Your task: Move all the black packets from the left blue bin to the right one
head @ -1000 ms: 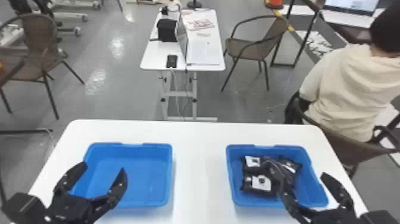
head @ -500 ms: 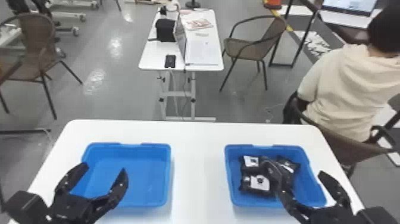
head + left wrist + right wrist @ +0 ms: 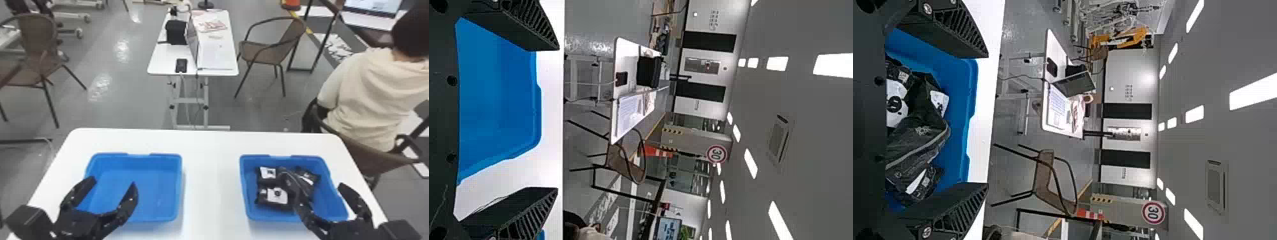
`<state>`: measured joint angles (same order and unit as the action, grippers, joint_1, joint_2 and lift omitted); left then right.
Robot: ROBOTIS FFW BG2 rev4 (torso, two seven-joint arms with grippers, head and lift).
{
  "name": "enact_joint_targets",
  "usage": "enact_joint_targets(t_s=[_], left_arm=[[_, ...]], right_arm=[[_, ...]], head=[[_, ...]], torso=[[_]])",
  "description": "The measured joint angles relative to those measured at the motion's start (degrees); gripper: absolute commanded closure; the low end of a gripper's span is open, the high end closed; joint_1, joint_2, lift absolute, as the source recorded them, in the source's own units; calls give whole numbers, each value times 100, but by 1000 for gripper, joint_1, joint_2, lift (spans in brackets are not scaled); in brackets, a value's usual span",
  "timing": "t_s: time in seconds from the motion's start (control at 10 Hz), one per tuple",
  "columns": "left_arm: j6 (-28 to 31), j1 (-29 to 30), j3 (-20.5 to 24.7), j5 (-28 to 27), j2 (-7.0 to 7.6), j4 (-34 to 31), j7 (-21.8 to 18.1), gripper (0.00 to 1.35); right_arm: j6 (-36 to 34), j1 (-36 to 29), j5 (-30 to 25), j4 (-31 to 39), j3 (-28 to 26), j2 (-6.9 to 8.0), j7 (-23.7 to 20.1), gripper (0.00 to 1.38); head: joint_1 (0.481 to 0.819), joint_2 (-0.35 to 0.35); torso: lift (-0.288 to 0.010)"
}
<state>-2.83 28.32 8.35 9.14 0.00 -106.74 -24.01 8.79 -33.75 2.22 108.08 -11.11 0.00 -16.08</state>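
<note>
Packets (image 3: 277,195) lie in the right bin (image 3: 327,199); left claw (image 3: 113,181) and right claw (image 3: 319,187) gape wide, empty

You look out over a lab or test hall: a smooth grey floor (image 3: 111,110), wheeled metal frames (image 3: 70,15), a laptop (image 3: 1073,84) on a white worktable (image 3: 1053,50), a traffic cone (image 3: 651,151), a round red-rimmed sign (image 3: 716,154), and bright ceiling lights (image 3: 836,66) above you.

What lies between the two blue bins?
Only a bare stretch of the white table separates the left bin from the right bin, as the head view shows.
</note>
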Motion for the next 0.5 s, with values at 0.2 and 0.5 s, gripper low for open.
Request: enact_joint_targets(t_s=[0.2, 0.5], left_arm=[[20, -2, -17, 13, 2, 4, -2, -2], [28, -4, -36, 30, 11, 12, -5, -2]], right_arm=[[0, 9, 21, -31, 32, 0, 0, 96], [0, 45, 19, -49, 49, 0, 0, 96]], head=[[695, -72], [695, -72]], torso=[[0], [0]])
